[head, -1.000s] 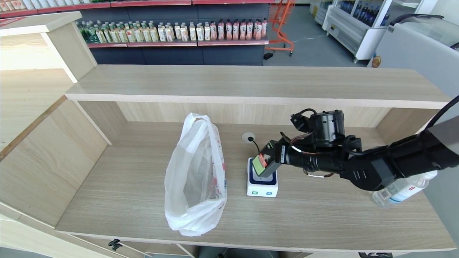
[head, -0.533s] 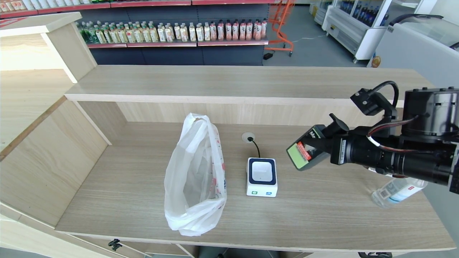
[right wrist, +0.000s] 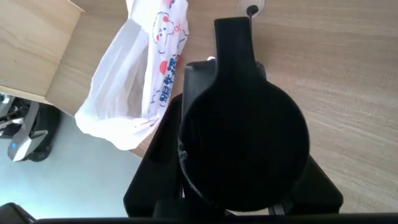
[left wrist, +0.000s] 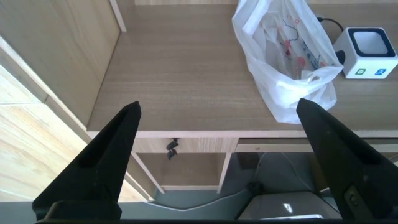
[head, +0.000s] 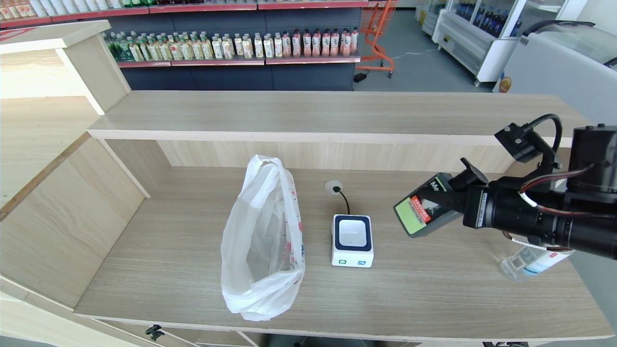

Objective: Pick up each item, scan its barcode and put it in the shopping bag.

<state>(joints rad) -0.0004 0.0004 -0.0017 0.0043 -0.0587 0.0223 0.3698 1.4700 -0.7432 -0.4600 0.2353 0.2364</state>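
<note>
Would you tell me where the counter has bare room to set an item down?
The widest bare patch lies between the bag and the left wall. Another lies between the scanner and the bottle, under the box in the right gripper. The gap between bag and scanner is narrow.

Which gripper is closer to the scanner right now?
Right. The right gripper, holding a box, is raised right of the scanner; the left gripper hangs on the near side of the shopping bag.

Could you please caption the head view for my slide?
Right gripper holds a dark green-ended box above the wooden counter, right of the white scanner.
</note>
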